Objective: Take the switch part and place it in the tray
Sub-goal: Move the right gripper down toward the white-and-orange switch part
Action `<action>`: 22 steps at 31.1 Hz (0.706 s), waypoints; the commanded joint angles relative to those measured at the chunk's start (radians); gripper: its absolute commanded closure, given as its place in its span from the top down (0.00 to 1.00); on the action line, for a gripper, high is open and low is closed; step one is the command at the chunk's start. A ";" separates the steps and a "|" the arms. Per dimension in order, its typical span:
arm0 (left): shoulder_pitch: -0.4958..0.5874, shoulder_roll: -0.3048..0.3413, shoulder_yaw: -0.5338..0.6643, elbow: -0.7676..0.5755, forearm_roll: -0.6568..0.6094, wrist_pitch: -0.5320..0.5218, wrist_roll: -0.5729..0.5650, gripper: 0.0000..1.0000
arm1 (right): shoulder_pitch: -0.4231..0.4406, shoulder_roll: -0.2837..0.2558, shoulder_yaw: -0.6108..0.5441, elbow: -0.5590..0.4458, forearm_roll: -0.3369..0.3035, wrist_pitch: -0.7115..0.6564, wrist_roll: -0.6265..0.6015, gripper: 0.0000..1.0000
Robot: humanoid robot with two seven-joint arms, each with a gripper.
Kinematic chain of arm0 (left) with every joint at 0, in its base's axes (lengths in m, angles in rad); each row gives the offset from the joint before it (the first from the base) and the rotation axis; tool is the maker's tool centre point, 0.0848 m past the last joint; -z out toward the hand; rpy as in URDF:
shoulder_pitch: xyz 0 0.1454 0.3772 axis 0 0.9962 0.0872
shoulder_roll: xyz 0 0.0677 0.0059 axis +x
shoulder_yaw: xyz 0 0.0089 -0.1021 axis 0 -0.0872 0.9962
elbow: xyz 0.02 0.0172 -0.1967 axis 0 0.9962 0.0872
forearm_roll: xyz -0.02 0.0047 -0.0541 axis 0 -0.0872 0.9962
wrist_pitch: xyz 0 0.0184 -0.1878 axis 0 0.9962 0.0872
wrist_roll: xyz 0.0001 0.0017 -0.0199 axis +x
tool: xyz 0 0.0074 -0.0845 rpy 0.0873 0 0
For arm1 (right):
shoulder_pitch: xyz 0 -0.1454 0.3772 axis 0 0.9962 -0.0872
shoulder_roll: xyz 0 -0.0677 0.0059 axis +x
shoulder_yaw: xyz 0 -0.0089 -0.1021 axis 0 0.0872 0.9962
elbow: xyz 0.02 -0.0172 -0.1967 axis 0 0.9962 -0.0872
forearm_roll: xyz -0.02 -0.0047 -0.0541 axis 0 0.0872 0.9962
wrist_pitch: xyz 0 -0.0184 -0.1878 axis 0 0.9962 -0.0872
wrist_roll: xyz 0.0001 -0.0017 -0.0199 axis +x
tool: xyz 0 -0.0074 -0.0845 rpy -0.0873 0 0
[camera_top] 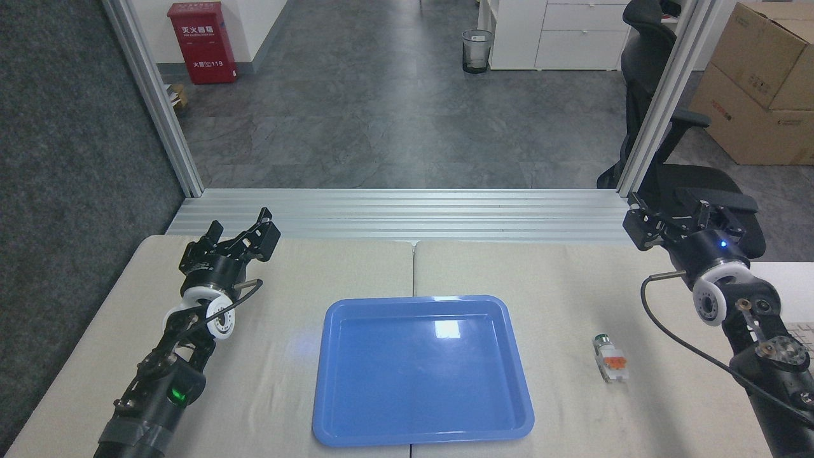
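The switch part (610,360), a small white block with an orange middle and a silver, green-tipped end, lies on the table right of the tray. The glossy blue tray (331,407) sits at the table's middle front with nothing in it. My right gripper (669,220) hovers open at the table's far right edge, well behind the switch part and apart from it. My left gripper (240,233) stands open over the far left of the table, holding nothing.
The table (559,280) is covered in beige cloth, with a seam running down its middle. An aluminium frame rail borders its far edge. A black office chair (661,133) stands behind the right gripper, and cardboard boxes (763,83) are beyond.
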 commanded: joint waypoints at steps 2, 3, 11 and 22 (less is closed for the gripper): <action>0.000 0.000 0.000 0.000 0.000 -0.001 0.000 1.00 | 0.082 -0.036 -0.004 -0.020 0.001 0.000 -0.010 0.94; 0.000 0.000 0.000 0.000 0.000 -0.001 0.000 1.00 | 0.099 -0.036 -0.006 -0.019 0.001 0.000 -0.012 0.94; 0.000 0.000 0.000 0.000 0.000 -0.001 0.000 1.00 | 0.241 -0.018 -0.004 0.004 -0.004 0.006 -0.035 0.94; 0.000 0.000 0.000 0.000 0.000 -0.001 0.000 1.00 | 0.341 0.087 0.006 0.075 -0.007 -0.001 -0.036 0.94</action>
